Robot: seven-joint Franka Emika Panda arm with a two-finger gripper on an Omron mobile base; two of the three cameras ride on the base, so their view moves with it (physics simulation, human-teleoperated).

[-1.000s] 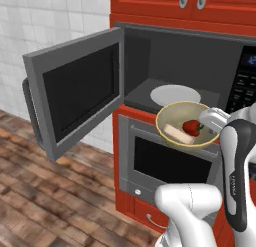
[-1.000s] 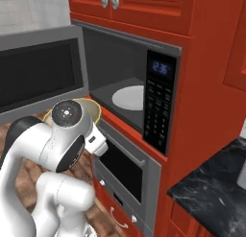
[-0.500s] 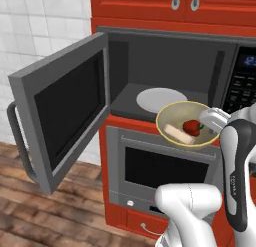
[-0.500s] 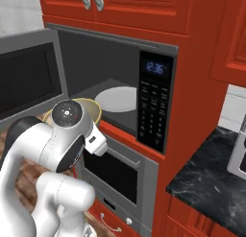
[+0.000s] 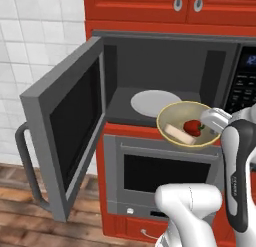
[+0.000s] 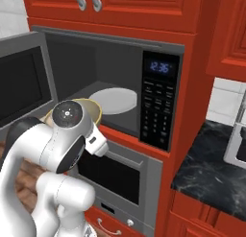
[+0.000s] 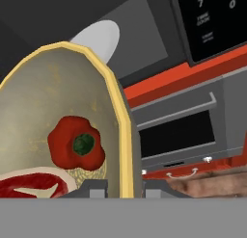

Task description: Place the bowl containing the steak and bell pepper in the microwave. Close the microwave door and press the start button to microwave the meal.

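Bowl in my grip, held in front of the open microwave.

My gripper (image 7: 125, 186) is clenched on the rim of the bowl (image 5: 187, 123), one finger inside the wall and one outside, as the hand view shows. The steak (image 7: 31, 184) stands on its edge in the bowl and the bell pepper (image 7: 77, 143) sits just beside it, green stem facing the camera. From the left base view, I hold the bowl level in front of the lower edge of the microwave (image 5: 165, 66) cavity, above the oven (image 5: 165, 178). The microwave door (image 5: 65, 128) stands swung wide to the left, and a white turntable plate (image 5: 152, 102) lies on the cavity floor. The black keypad (image 6: 156, 106) is to the right of the opening.
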